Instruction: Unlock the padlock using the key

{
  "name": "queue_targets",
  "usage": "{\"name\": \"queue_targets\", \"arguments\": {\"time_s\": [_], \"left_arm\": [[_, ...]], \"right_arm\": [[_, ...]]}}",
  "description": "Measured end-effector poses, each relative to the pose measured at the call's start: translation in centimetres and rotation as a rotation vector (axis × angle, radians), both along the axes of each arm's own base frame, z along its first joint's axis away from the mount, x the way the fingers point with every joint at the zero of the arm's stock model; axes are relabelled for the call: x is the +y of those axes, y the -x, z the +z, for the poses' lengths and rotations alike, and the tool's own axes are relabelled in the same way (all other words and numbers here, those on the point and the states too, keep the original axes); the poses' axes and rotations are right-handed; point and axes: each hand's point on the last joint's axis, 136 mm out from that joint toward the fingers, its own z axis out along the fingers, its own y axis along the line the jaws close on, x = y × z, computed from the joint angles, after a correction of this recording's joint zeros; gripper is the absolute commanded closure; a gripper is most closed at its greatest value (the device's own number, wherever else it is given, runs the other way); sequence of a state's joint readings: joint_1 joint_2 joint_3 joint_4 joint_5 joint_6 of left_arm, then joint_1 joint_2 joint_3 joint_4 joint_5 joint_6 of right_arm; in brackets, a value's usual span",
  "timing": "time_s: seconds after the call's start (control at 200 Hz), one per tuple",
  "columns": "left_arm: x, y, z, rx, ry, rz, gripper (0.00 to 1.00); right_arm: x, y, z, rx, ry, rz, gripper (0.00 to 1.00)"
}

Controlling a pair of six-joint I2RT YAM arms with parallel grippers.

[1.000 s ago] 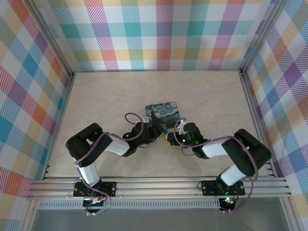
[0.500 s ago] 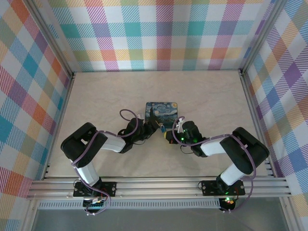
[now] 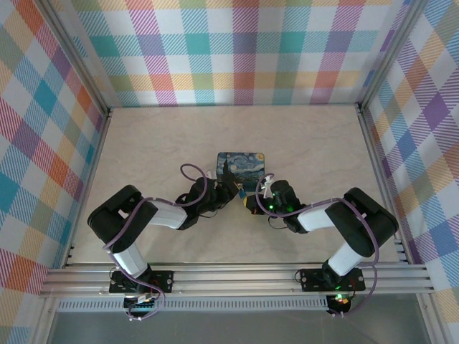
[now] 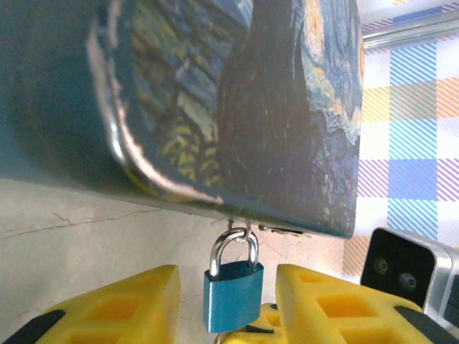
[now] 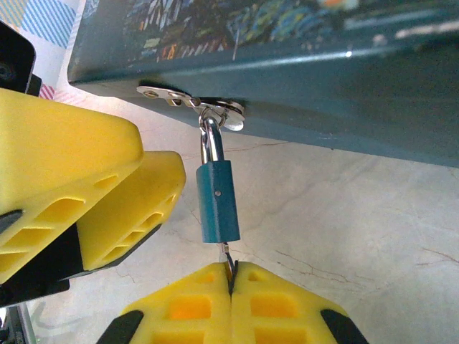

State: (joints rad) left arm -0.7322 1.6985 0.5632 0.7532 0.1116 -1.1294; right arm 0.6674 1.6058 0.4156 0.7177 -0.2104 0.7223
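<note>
The small blue padlock [image 4: 233, 294] hangs by its silvery shackle from the hasp of the starry-night tin [image 4: 237, 100]. My left gripper [image 4: 229, 309] is open, one yellow finger [image 4: 115, 304] on each side of the padlock body with small gaps. In the right wrist view the padlock [image 5: 217, 201] hangs edge-on. My right gripper [image 5: 231, 276] is shut on the key [image 5: 227, 256], whose thin blade meets the padlock's underside. In the top view both grippers, left [image 3: 233, 190] and right [image 3: 252, 201], meet at the tin's near edge.
The tin [image 3: 241, 165] lies at the middle of the pale marble-look table [image 3: 323, 143]. Checked walls enclose the table on three sides. The left gripper's yellow fingers [image 5: 93, 193] sit close to the left of the padlock in the right wrist view.
The tin has turned from a slight tilt to square with the table. The left arm's elbow has shifted left. Both grippers stay at the tin's near edge.
</note>
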Motion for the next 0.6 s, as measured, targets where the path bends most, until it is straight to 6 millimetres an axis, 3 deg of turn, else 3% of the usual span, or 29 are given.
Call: {"name": "queue_targets", "arguments": {"time_s": [0.205,0.415,0.6], "left_arm": [[-0.3,0.2,0.0,0.004,0.011,-0.005,0.6],[-0.6,0.4,-1.7,0.042,0.005,-0.01,0.6],[-1.1,0.4,-1.7,0.043,0.016,-0.018,0.6]], "right_arm": [[0.0,0.0,0.0,0.0,0.0,0.0,1.0],[0.0,0.0,0.0,0.0,0.0,0.0,1.0],[0.0,0.0,0.0,0.003,0.0,-0.002,1.0]]}}
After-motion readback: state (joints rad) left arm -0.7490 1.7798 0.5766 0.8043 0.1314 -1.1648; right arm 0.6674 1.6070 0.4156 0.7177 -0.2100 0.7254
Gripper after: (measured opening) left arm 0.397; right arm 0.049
